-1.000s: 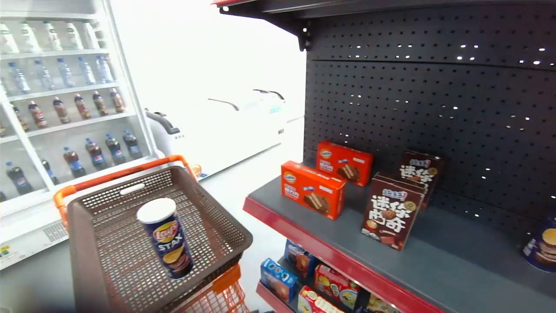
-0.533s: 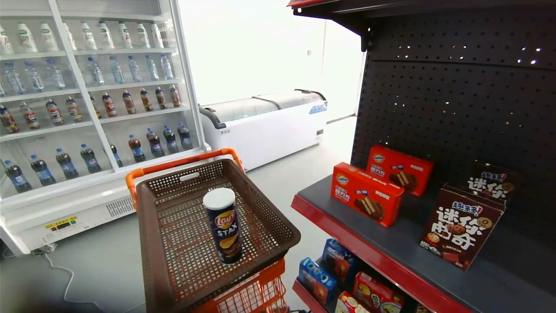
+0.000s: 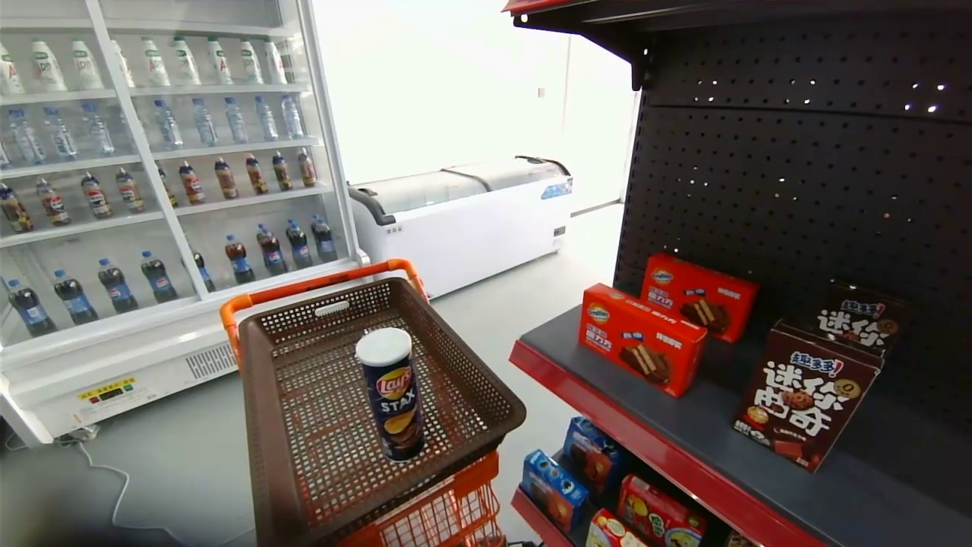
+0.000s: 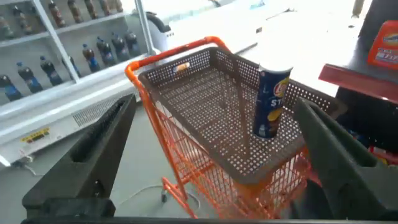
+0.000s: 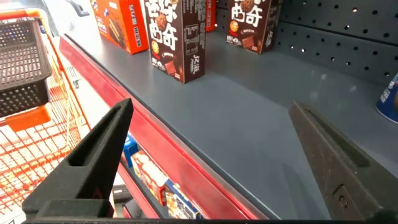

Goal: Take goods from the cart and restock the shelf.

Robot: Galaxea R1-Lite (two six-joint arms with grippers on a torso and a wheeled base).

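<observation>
A dark blue chip can (image 3: pixel 391 395) with a white lid stands upright in the cart's brown mesh basket (image 3: pixel 471 365), which has an orange handle. To the right is the grey shelf (image 3: pixel 706 437) with a red front edge, holding two orange boxes (image 3: pixel 642 339) and two brown boxes (image 3: pixel 809 395). In the left wrist view my left gripper (image 4: pixel 211 168) is open above and short of the cart, and the can (image 4: pixel 270 102) is beyond its fingers. My right gripper (image 5: pixel 211 168) is open over the shelf board (image 5: pixel 249 118), with a brown box (image 5: pixel 177 37) ahead of it.
A glass drinks cooler (image 3: pixel 152 175) and a white chest freezer (image 3: pixel 471 220) stand behind the cart. A lower shelf holds blue and red packs (image 3: pixel 600 486). An orange wire basket (image 3: pixel 425 516) sits under the brown one. A blue pack (image 5: pixel 388 99) stands farther along the shelf.
The head camera swung left a second ago, so the whole picture shifted right; it has held still since. The can, cart and boxes have not moved.
</observation>
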